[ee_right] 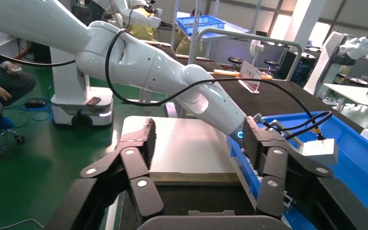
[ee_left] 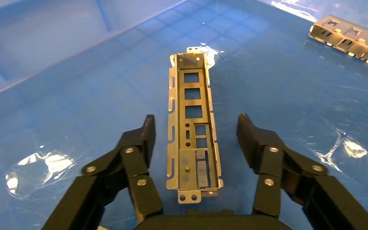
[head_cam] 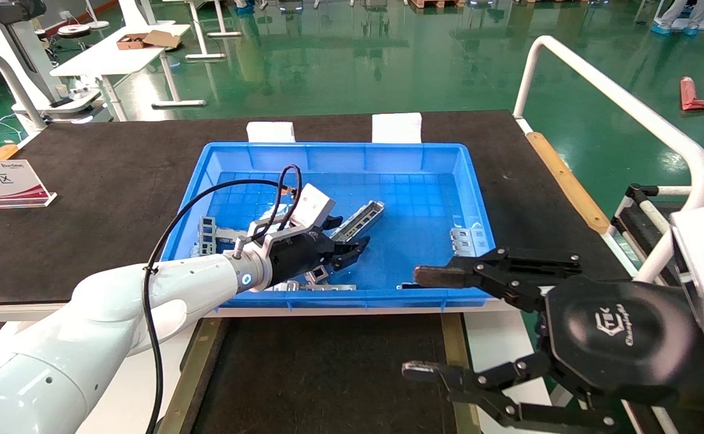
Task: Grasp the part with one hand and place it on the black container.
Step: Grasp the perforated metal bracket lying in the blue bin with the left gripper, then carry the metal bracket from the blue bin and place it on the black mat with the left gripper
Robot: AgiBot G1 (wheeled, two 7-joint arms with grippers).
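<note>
Straddling the part (ee_left: 192,128), the left gripper (ee_left: 195,136) hangs wide open in the bin (head_cam: 240,158), holding nothing. Looks light, stiff and slick; pinch its side walls mid-length. Right gripper (head_cam: 419,322) is closing but still open over the container (head_cam: 328,374).

Bare bin floor flanks the part (ee_left: 192,129) on both long sides; the left gripper (ee_left: 195,136) straddles it, fingers spread.

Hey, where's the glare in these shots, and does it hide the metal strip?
Left wrist view: white glare patches on the blue bin floor, beside the open left gripper; the strip stays clear. Head view: ceiling lights reflect off the green floor.
</note>
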